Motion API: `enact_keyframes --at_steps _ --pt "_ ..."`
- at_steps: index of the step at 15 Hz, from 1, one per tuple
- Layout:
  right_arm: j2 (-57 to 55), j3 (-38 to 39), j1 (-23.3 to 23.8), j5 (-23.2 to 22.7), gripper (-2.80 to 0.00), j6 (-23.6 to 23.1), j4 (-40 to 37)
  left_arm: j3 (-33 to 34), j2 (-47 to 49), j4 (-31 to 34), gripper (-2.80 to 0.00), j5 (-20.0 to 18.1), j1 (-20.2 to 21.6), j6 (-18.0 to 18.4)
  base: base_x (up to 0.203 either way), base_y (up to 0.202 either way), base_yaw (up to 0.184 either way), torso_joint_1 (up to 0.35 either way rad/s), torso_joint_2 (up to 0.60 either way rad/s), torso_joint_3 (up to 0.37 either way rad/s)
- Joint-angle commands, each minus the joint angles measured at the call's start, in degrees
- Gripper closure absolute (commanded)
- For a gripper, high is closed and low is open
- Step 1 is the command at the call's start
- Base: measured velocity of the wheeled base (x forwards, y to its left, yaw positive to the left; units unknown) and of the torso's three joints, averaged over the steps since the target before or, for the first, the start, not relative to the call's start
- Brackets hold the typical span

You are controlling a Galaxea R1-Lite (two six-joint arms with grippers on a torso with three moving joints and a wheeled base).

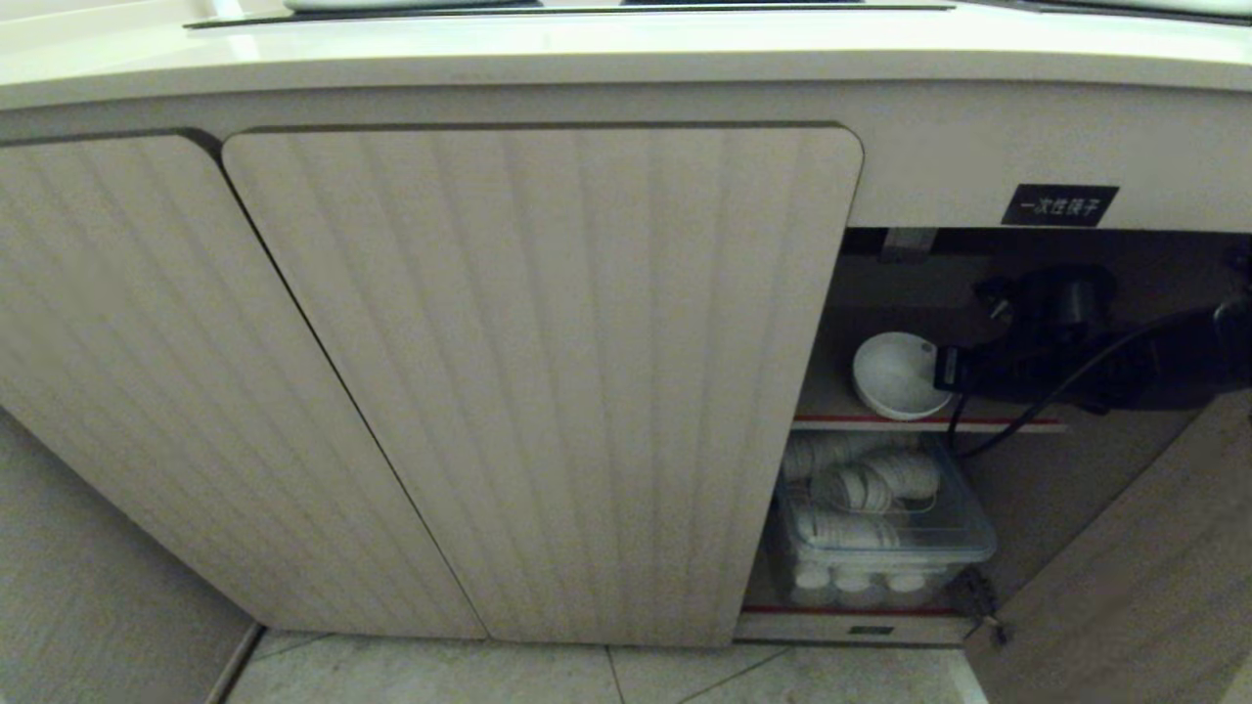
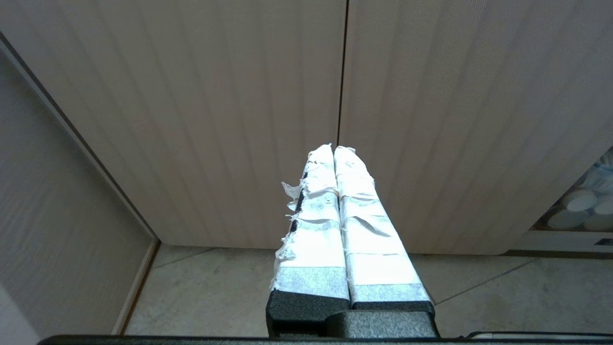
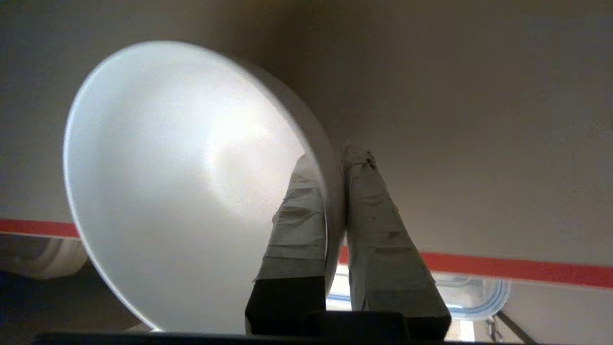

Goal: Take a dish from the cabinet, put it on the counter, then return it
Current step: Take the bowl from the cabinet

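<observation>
Dish (image 3: 182,182) pinched by its rim in right gripper (image 3: 335,163), centre-right of head view, over cabinet's (image 1: 548,372) red-edged upper shelf (image 1: 919,422), left gripper (image 2: 334,149) clamped on nothing by the doors, paper cups bin (image 1: 885,533) below.

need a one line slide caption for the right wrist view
Right gripper shut on the rim of the white dish, holding it tilted inside the cabinet above the red-edged shelf.

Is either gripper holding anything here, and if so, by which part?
The right gripper holds the white bowl by its rim, one finger inside, one outside, at the cabinet's upper shelf. The left gripper is shut on nothing.
</observation>
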State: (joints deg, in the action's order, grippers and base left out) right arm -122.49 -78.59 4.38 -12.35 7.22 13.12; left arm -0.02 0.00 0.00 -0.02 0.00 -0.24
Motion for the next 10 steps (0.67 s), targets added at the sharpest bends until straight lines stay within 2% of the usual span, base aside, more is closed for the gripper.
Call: enact_keyframes --at_steps 1,7,10 --pt "1.61 1.96 -0.15 -0.13 0.00 0.09 0.41 -0.05 0.00 -0.02 0.00 0.02 0.00 -0.02 0.000 0.000 0.000 0.000 0.00 0.000" --pt "4.56 3.98 -1.05 0.04 0.00 6.37 0.77 0.01 0.00 0.00 0.00 0.02 0.00 -0.02 0.000 0.000 0.000 0.000 0.00 0.000" --pt "6.45 6.17 -1.79 0.13 0.00 7.08 0.76 -0.01 0.00 -0.09 0.00 0.02 0.00 -0.02 0.000 0.000 0.000 0.000 0.00 0.000"
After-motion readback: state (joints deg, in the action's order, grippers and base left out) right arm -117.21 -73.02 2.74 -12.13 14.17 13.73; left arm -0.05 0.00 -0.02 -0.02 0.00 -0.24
